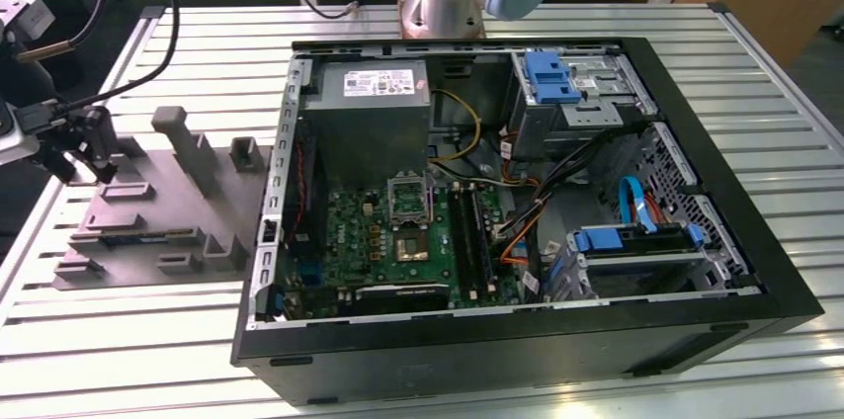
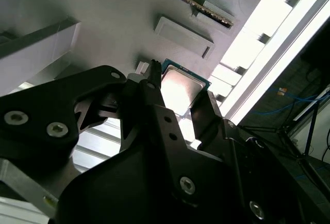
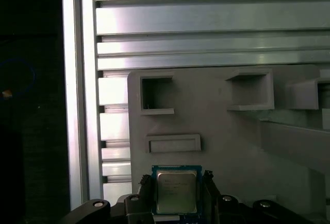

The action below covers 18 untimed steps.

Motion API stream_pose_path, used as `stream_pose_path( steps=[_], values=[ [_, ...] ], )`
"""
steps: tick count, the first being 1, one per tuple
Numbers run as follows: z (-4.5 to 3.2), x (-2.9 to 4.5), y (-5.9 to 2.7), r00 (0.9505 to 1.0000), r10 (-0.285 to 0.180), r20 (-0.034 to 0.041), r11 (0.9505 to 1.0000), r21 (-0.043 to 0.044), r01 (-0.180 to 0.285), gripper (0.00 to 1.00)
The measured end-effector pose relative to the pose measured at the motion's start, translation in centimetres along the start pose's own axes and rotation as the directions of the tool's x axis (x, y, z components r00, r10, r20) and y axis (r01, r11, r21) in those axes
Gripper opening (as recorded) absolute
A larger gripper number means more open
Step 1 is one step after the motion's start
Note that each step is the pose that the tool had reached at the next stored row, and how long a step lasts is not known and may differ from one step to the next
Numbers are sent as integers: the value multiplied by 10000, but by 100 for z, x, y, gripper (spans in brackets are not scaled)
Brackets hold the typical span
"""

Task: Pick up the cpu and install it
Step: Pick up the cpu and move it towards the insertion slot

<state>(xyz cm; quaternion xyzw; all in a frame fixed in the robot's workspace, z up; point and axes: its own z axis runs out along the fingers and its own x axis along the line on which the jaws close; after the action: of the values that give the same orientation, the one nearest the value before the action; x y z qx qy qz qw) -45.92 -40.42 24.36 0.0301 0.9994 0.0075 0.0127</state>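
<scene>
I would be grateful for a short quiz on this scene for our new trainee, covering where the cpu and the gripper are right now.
1. True or false: the cpu already sits inside the computer case.
2. In the exterior view, the gripper is above: A) the grey fixture plate; B) the power supply; C) the blue drive bracket.
3. In both wrist views, what lies between the gripper's fingers?
Key: 1 false, it is at the grey fixture plate, outside the computer case; 2 A; 3 the cpu, with a finger against each side.
</scene>
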Motion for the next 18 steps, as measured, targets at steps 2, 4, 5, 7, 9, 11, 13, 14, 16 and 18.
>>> stream_pose_path(
  steps=[2, 4, 5, 7, 9, 11, 13, 14, 16, 18],
  values=[
    [-4, 0, 0, 10000, 0, 1, 10000, 0, 0, 47],
    [-10, 0, 0, 10000, 0, 0, 10000, 0, 0, 47],
    [-13, 0, 0, 10000, 0, 0, 10000, 0, 0, 47],
    [-19, 0, 0, 10000, 0, 0, 10000, 0, 0, 47],
    [-25, -1, 0, 10000, 0, 1, 10000, 0, 0, 47],
    [-31, -1, 1, 10000, 0, 1, 10000, 0, 0, 47],
    [-37, -1, 1, 10000, 0, 1, 10000, -1, 0, 47],
    [-41, -1, 1, 10000, 0, 1, 10000, -1, 0, 47],
    [-48, -1, 1, 10000, 0, 0, 10000, 0, 0, 47],
    [-55, -1, 1, 10000, 0, 1, 10000, 0, 0, 47]
  ],
)
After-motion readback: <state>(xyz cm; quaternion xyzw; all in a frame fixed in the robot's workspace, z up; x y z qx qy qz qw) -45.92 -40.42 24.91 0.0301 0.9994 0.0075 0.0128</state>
